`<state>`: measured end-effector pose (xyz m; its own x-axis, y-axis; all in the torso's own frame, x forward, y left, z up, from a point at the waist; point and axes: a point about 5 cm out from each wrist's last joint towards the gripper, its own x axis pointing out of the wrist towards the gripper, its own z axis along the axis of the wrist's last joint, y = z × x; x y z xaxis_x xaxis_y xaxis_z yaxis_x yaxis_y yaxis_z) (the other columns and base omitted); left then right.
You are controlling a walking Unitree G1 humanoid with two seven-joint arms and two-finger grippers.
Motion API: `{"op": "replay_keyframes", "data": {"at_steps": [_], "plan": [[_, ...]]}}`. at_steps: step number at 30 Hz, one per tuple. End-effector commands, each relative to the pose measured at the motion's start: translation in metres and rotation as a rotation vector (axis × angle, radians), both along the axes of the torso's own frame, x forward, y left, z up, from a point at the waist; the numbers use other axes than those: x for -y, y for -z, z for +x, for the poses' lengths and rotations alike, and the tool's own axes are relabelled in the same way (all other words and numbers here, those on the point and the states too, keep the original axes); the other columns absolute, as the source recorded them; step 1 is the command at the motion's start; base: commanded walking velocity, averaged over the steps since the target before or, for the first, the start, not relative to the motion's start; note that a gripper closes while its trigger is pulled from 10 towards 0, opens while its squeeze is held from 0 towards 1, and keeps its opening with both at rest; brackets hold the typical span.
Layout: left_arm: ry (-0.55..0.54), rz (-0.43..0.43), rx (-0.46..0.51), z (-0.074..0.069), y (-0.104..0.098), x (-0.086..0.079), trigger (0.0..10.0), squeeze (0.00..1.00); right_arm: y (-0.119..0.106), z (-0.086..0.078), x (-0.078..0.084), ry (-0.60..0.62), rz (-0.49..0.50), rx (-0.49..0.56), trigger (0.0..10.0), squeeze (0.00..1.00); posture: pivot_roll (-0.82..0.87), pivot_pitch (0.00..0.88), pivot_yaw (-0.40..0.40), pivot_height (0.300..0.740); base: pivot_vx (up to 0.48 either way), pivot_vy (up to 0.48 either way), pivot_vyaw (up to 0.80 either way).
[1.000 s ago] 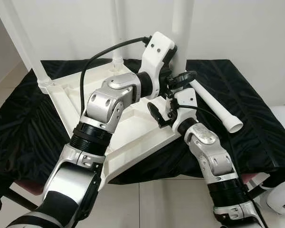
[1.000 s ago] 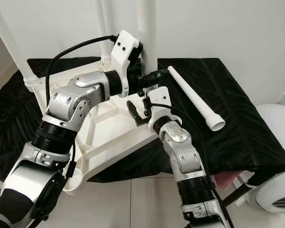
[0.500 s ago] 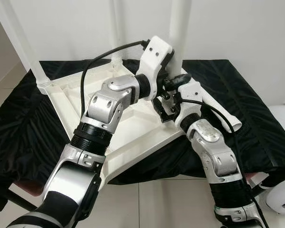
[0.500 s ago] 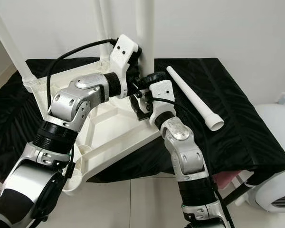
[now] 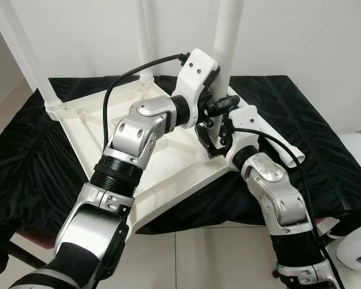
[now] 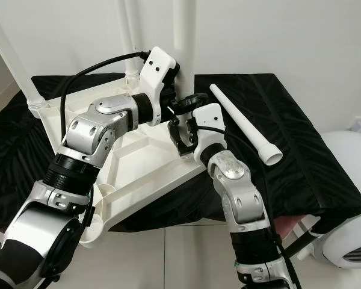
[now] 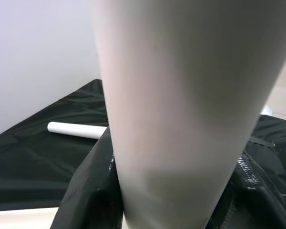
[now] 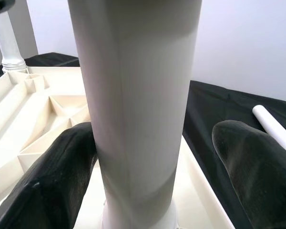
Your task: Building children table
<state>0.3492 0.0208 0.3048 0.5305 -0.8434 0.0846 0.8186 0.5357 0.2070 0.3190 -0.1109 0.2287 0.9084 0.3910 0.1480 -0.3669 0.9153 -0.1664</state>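
The white table top (image 5: 162,162) lies upside down on a black cloth (image 5: 30,150). At its near right corner a white leg (image 5: 228,42) stands upright in its socket. My left gripper (image 5: 216,75) is shut on this leg a little above the socket; in the left wrist view the leg (image 7: 181,119) presses against both black fingers (image 7: 86,191). My right gripper (image 5: 215,123) is open at the leg's base. One of its fingers (image 8: 47,181) rests against the leg (image 8: 133,95) and the other stands apart. A loose leg (image 6: 243,126) lies on the cloth to the right.
Two more legs stand upright in the table top, one at the far left corner (image 5: 24,54) and one at the back (image 5: 147,42). A white rounded appliance (image 5: 355,241) stands on the tiled floor at the lower right. A white wall is close behind.
My right gripper has shifted only a little at the leg's base and now straddles it. My left gripper has stayed on the leg.
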Motion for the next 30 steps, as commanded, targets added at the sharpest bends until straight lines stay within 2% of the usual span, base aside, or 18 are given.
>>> {"op": "replay_keyframes", "data": {"at_steps": [1, 11, 12, 13, 14, 15, 16, 17, 18, 20, 21, 22, 23, 25, 30], "plan": [[-0.103, -0.032, 0.029, 0.005, -0.008, -0.005, 10.0, 0.00, 0.004, 0.001, 0.000, -0.003, 0.006, -0.024, 10.0, 0.00, -0.07, 0.045, 0.018, 0.740, 0.000, 0.000, 0.00], [-0.096, -0.032, 0.039, 0.005, -0.012, -0.004, 10.0, 0.00, 0.009, 0.003, 0.000, 0.000, 0.011, -0.036, 10.0, 0.00, -0.07, 0.043, 0.022, 0.740, 0.000, 0.000, 0.00], [-0.094, -0.032, 0.039, 0.005, -0.012, -0.004, 10.0, 0.00, 0.009, 0.003, 0.000, 0.001, 0.012, -0.034, 7.8, 0.00, -0.07, 0.043, 0.022, 0.740, 0.000, 0.000, 0.00], [-0.093, -0.031, 0.040, 0.004, -0.012, -0.003, 10.0, 0.00, 0.008, 0.003, 0.000, 0.001, 0.013, -0.033, 7.8, 0.00, -0.07, 0.043, 0.022, 0.740, 0.000, 0.000, 0.00], [-0.091, -0.031, 0.040, 0.004, -0.011, -0.003, 10.0, 0.00, 0.008, 0.003, 0.000, 0.001, 0.013, -0.031, 6.3, 0.00, -0.07, 0.039, 0.022, 0.740, 0.000, 0.000, 0.00], [-0.091, -0.031, 0.040, 0.004, -0.011, -0.003, 10.0, 0.00, 0.008, 0.003, 0.000, 0.001, 0.013, -0.031, 6.3, 0.00, -0.07, 0.039, 0.022, 0.740, 0.000, 0.000, 0.00], [-0.088, -0.030, 0.040, 0.004, -0.011, -0.002, 10.0, 0.00, 0.008, 0.003, 0.000, 0.001, 0.012, -0.027, 5.7, 0.00, -0.07, 0.039, 0.022, 0.740, 0.000, 0.000, 0.00], [-0.088, -0.030, 0.040, 0.004, -0.011, -0.002, 10.0, 0.00, 0.008, 0.003, 0.000, 0.001, 0.012, -0.027, 5.7, 0.00, -0.07, 0.039, 0.022, 0.740, 0.000, 0.000, 0.00], [-0.086, -0.029, 0.039, 0.003, -0.010, -0.001, 10.0, 0.00, 0.007, 0.004, 0.000, -0.002, 0.012, -0.025, 4.9, 0.00, -0.07, 0.036, 0.020, 0.740, 0.000, 0.000, 0.00], [-0.085, -0.029, 0.039, 0.003, -0.010, -0.001, 10.0, 0.00, 0.006, 0.005, 0.000, -0.004, 0.010, -0.021, 5.0, 0.00, -0.07, 0.036, 0.021, 0.740, 0.000, 0.000, 0.00], [-0.083, -0.029, 0.038, 0.003, -0.010, 0.000, 10.0, 0.00, 0.005, 0.005, 0.000, -0.005, 0.009, -0.015, 8.1, 0.00, -0.07, 0.036, 0.021, 0.740, 0.000, 0.000, 0.00], [-0.082, -0.028, 0.038, 0.003, -0.009, 0.000, 10.0, 0.00, 0.003, 0.005, -0.001, -0.013, 0.010, -0.010, 8.6, 0.00, -0.08, 0.033, 0.020, 0.740, 0.000, 0.000, 0.00], [-0.082, -0.028, 0.038, 0.003, -0.009, 0.000, 10.0, 0.00, 0.003, 0.005, -0.001, -0.013, 0.010, -0.010, 8.6, 0.00, -0.08, 0.033, 0.020, 0.740, 0.000, 0.000, 0.00], [-0.078, -0.028, 0.037, 0.002, -0.009, 0.001, 10.0, 0.00, 0.000, 0.005, -0.002, -0.021, 0.012, -0.002, 10.0, 0.00, -0.08, 0.033, 0.020, 0.740, 0.000, 0.000, 0.00], [-0.073, -0.028, 0.037, 0.002, -0.009, 0.003, 10.0, 0.00, -0.004, 0.006, -0.002, -0.026, 0.010, 0.017, 10.0, 0.00, -0.08, 0.032, 0.023, 0.740, 0.000, 0.000, 0.00]]}}
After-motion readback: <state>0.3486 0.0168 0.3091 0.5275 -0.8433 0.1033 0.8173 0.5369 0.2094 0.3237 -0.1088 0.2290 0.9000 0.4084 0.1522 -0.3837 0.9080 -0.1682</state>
